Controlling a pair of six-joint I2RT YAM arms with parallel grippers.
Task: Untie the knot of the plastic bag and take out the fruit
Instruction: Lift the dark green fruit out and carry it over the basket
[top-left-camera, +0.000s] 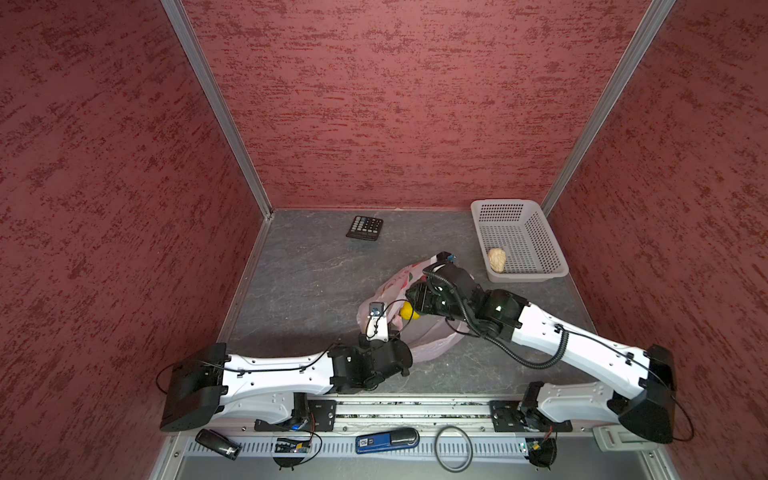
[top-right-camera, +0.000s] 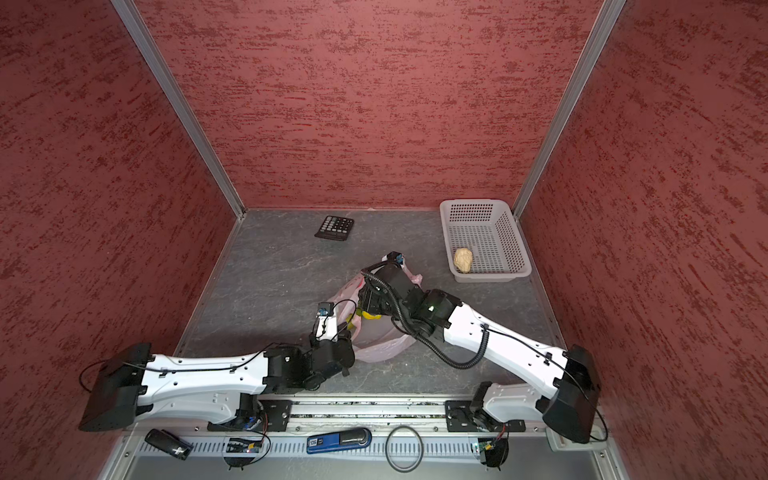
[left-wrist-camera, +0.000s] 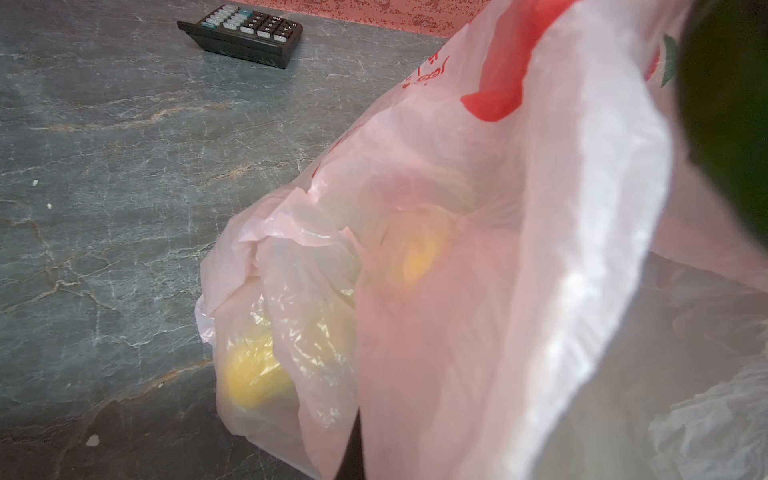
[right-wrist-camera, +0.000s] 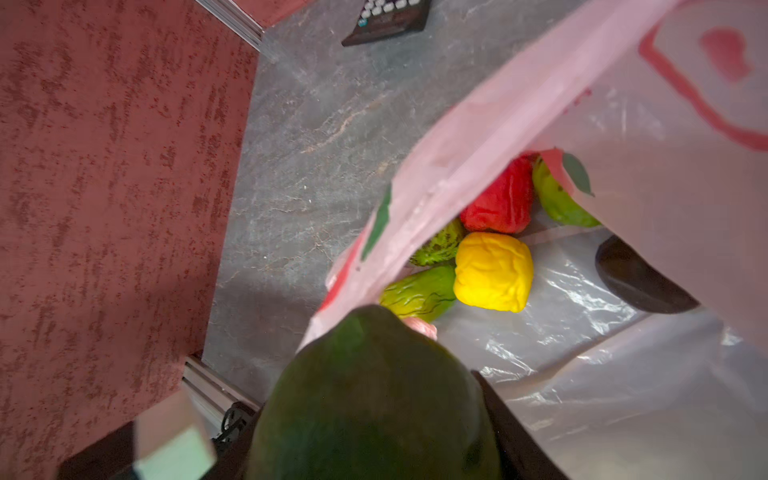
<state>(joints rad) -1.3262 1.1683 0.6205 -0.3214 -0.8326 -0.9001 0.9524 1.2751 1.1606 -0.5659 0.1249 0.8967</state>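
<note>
The plastic bag (top-left-camera: 432, 347) lies slumped on the grey table (top-left-camera: 307, 270) with its mouth gaping toward the robot, and both arms meet at it; the left arm (top-left-camera: 274, 370) runs low along the near side of the bag, elbow folded, its wrist turned up so that the left gripper (top-left-camera: 370, 320) sits at the bag's near left rim; its jaws are clenched, and in the left wrist view the pink film rises taut toward the camera, so it grips the bag's edge; the right arm (top-left-camera: 582, 345) reaches in from the right of the bag, forearm sloping down and wrist bent over the opening; the right gripper (top-left-camera: 415, 297) hangs over the middle of the bag, jaws clamped round a dark green fruit (right-wrist-camera: 374, 395) that fills the foreground of the right wrist view, at the bag's mouth; deeper inside the bag lie a yellow fruit (right-wrist-camera: 492, 270), a red fruit (right-wrist-camera: 498, 199) just beyond it, a light green fruit (right-wrist-camera: 559, 199) beside the red one, and two striped green pieces against the bag's wall; a beige fruit (top-left-camera: 497, 259) rests in the near corner of the white basket (top-left-camera: 557, 266), which stands well apart from the bag, beyond it to the right; a black calculator (top-left-camera: 365, 227) lies beyond the bag to the left.
</note>
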